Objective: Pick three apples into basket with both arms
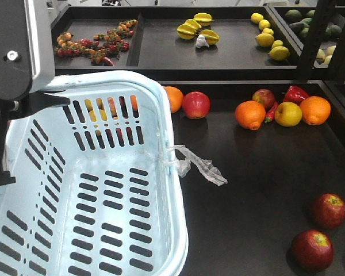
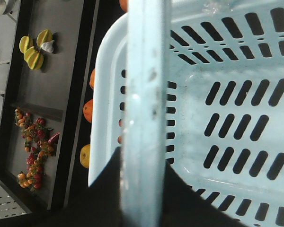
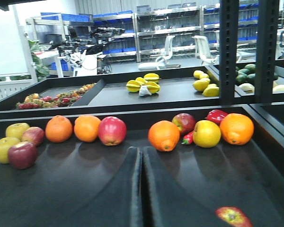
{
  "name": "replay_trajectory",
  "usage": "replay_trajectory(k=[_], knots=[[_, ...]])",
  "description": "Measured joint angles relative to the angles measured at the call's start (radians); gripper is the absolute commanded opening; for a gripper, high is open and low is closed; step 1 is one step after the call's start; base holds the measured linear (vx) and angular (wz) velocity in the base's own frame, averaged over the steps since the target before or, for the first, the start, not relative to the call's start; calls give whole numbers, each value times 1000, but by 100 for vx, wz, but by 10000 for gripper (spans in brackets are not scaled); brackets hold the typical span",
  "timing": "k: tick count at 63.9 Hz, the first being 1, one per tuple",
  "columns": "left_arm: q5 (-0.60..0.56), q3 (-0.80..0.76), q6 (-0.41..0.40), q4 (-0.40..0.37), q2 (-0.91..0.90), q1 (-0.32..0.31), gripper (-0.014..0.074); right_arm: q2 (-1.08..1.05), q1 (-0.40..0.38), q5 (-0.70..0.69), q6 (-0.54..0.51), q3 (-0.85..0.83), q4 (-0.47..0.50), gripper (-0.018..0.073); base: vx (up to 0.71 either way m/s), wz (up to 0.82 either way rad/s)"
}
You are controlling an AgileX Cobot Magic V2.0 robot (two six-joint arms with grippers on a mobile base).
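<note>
The pale blue basket (image 1: 103,155) fills the left half of the front view and holds nothing. My left gripper (image 2: 143,156) is shut on the basket's pale blue handle bar (image 2: 144,71), which runs between its black fingers. Two dark red apples (image 1: 328,210) (image 1: 312,250) lie on the black tray at the front right, apart from the basket. A third red apple (image 1: 196,104) sits just past the basket's far corner. My right gripper (image 3: 142,150) is shut with nothing in it, low over the tray, with one apple (image 3: 232,216) by its right side.
Oranges (image 1: 250,114), a yellow apple (image 1: 288,114), another red apple (image 1: 264,98) and a red pepper (image 1: 296,94) line the tray's back. A clear plastic strip (image 1: 201,167) hangs from the basket rim. Rear bins hold starfruit (image 1: 196,29) and lemons (image 1: 267,39). A black post (image 1: 316,40) stands at the right.
</note>
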Motion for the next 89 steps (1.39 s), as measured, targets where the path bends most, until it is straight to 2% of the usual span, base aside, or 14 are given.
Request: replay_trajectory(k=[89], knots=[[0,0,0,0,0,0,-6,0,0,0,0,0,0,-9,5,-2]])
